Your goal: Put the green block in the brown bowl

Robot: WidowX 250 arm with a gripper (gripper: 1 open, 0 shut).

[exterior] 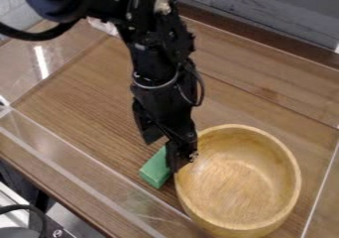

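Block lies flat on the table just beside the bowl, on its left, and the gripper stands above it wide open and empty, probably ready to grasp.

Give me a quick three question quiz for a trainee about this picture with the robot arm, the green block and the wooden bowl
1. True or false: the green block already lies inside the brown bowl.
2. Which way does the gripper point? A) level toward the bowl B) straight down at the block C) upward
3. Fill in: the block rests on the wooden table just outside the bowl's ____ rim, as the camera sees it.

Key
1. False: it lies on the table beside the bowl, and the bowl is empty.
2. B: it stands over the block with its jaws open; the task's pickup is not yet done.
3. Left.
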